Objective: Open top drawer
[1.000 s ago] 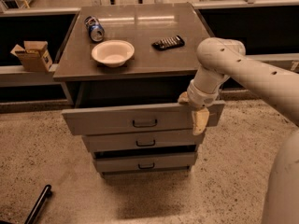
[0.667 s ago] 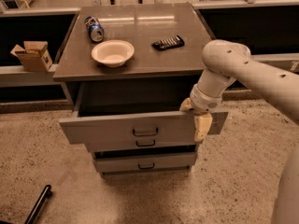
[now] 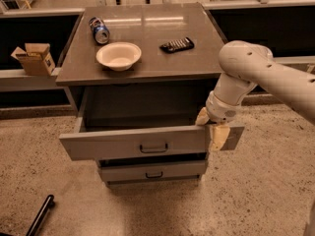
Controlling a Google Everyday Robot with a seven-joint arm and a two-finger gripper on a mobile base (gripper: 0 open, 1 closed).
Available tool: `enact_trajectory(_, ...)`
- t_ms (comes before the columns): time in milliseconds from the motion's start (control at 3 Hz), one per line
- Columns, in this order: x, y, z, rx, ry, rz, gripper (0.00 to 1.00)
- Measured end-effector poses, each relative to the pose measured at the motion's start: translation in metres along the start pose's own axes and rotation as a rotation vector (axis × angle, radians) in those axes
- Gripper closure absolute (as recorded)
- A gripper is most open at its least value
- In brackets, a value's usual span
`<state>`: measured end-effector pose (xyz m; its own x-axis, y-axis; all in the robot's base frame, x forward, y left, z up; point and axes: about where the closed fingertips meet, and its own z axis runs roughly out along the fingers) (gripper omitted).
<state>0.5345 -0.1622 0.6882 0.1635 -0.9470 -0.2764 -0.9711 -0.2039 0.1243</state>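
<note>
— Where is the gripper (image 3: 211,128) seen?
— At the right end of the top drawer (image 3: 118,144), whose upper edge is between its parted fingers (image 3: 219,137)
— And the drawer?
— Stretched leftward from it, pulled well out, grey, with a small black handle (image 3: 153,148)

I'm looking at what seems an office workroom: speckled floor (image 3: 256,195), grey desk (image 3: 187,65), cardboard box (image 3: 34,59) sitting at 9 o'clock, end effector (image 3: 210,128) resting at 3 o'clock on the top drawer (image 3: 113,145).

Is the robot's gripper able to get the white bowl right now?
Probably, once it lifts clear: the gripper is hooked, part-open, over the right end of the top drawer, and nothing stands between it and the bowl on the cabinet top.
</note>
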Motion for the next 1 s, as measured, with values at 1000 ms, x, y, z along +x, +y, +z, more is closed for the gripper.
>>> enact_trajectory(1000, -0.022, -0.016, -0.084, 0.263, 0.056, 0.052, 0.53)
